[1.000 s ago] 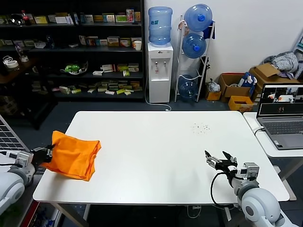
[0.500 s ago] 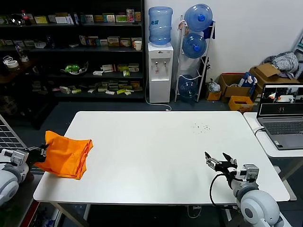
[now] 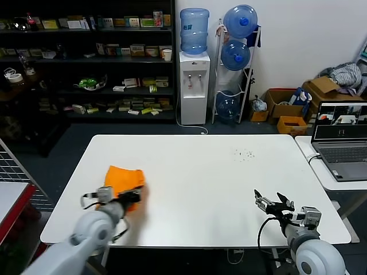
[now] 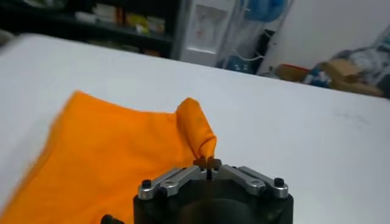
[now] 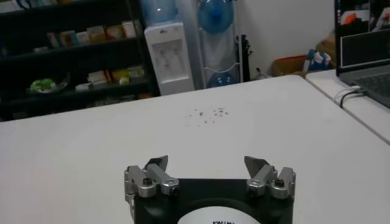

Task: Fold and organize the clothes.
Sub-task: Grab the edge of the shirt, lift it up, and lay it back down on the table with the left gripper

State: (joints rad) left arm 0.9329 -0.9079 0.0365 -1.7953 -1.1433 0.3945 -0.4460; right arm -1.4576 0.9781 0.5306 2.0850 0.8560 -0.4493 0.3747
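Soft matt orange cloth T-shirt (image 3: 123,177)

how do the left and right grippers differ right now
The left gripper is shut, pinching a fold of the orange T-shirt; the right gripper stands wide open and holds nothing. The left gripper sits over the table's left part at the shirt; the right gripper hangs near the front right edge, away from the shirt. Both are low over the white table, pointing forward.

The T-shirt (image 3: 123,177) was bright orange and plain; the table (image 3: 200,172) was white with small dark specks (image 3: 243,154); both grippers were black with silver parts; the water bottles (image 3: 194,30) were blue.
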